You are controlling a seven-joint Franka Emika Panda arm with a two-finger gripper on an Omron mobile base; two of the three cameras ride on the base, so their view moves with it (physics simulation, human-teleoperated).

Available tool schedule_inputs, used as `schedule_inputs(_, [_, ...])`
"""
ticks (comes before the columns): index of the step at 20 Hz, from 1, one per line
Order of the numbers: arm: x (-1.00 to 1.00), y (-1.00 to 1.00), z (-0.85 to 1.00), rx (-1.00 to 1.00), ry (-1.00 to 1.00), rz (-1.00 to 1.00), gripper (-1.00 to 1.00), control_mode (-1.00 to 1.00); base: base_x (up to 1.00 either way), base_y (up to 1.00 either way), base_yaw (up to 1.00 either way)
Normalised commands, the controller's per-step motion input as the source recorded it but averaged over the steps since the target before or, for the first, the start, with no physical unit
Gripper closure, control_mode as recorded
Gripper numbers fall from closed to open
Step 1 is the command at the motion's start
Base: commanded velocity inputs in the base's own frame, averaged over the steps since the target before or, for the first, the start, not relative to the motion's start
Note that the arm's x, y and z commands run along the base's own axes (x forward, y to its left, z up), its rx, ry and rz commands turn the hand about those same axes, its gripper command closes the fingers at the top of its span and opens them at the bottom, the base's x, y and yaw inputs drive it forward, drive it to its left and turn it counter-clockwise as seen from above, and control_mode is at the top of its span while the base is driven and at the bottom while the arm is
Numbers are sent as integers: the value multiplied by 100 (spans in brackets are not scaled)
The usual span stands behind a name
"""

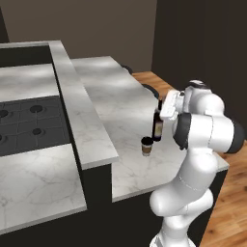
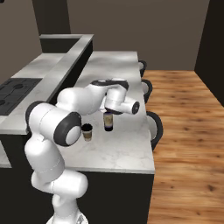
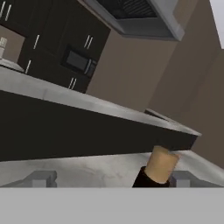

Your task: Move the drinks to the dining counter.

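Note:
A tall dark wine bottle (image 1: 157, 127) (image 2: 108, 122) stands upright on the dining counter (image 1: 118, 103) (image 2: 118, 148), near its outer edge. A brown paper cup with a dark lid (image 1: 146, 146) (image 2: 87, 131) stands on the counter close beside it. My gripper (image 1: 161, 107) (image 2: 108, 112) is at the bottle's neck. In the hand view the bottle's tan cork (image 3: 161, 164) rises between the tips of my gripper (image 3: 111, 179), close to the right fingertip (image 3: 181, 178) and not pinched. The jaws stand wide open.
A raised narrow ledge (image 1: 79, 116) runs along the counter's far side, with a black cooktop (image 1: 29, 123) beyond it. Dark stools (image 2: 154, 126) stand against the counter's outer edge over a wooden floor (image 2: 188, 131). Dark cabinets (image 3: 52, 48) show in the hand view.

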Motion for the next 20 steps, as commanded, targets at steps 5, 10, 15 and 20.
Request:
schedule_inputs(5, [0,-4,53,0,3,0,-100,-100,0,0,0])
schedule_inputs(10, [-2,-18,47,0,0,0,-100,-100,0,0,0])
schedule_inputs(15, [-37,-13,50,0,-7,0,-100,-100,0,0,0])
schedule_inputs(20, [-95,0,20,0,-23,5,-100,-100,0,0,0])
